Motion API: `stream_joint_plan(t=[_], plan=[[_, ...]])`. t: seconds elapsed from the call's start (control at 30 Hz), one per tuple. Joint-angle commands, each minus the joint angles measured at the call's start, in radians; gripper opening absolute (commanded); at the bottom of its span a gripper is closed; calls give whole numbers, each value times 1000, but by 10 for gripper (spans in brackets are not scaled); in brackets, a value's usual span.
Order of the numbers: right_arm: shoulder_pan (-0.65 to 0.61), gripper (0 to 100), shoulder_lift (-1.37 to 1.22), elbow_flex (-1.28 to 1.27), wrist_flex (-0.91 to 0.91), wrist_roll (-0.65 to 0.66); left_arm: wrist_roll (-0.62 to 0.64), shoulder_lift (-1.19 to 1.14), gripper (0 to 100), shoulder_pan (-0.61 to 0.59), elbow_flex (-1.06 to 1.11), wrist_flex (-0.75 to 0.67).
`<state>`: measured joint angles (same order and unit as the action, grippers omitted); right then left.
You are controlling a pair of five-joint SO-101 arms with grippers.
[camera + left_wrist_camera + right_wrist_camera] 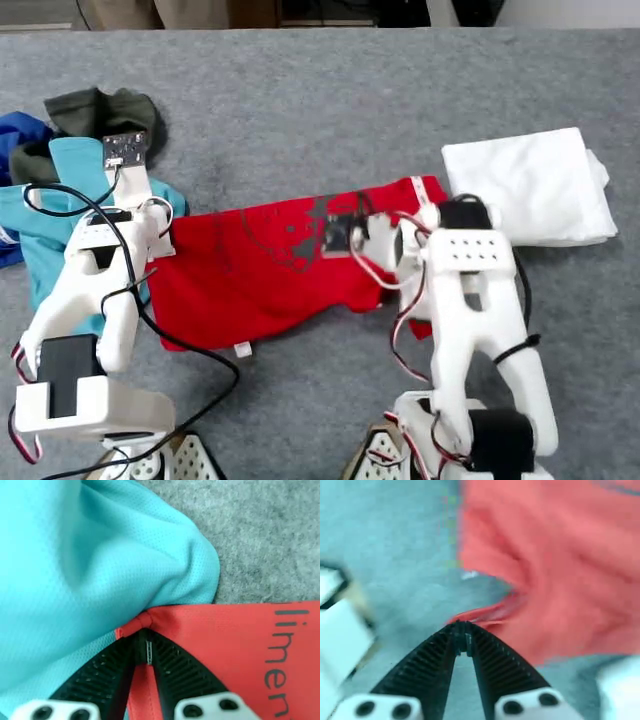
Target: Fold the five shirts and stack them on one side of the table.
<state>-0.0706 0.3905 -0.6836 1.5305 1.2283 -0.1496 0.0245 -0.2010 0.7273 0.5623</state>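
The red shirt (260,270) is smooth, matt cloth; the teal shirt (75,555) is a fine perforated mesh knit with a slight sheen. Rough grey felt-like fabric covers the table (330,100). The left gripper (144,639) and right gripper (462,630) have ribbed, matt black plastic jaws.

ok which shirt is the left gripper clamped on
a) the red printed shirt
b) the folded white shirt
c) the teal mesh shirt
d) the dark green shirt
a: the left wrist view shows the left gripper shut on a pinched edge of the red printed shirt, with the teal mesh shirt lying just beyond its tips.
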Motion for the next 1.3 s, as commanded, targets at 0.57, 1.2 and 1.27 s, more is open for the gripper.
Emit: stream_joint_plan(t=[0.57,1.2,1.27], plan=[[24,3,74,-344,-795,-183,-11,1,19,-14,-32,2],[-107,3,-615,472,-812,-245,-11,1,19,-14,-32,2],[-104,3,-642,572,-733,-298,-11,1,19,-14,-32,2]])
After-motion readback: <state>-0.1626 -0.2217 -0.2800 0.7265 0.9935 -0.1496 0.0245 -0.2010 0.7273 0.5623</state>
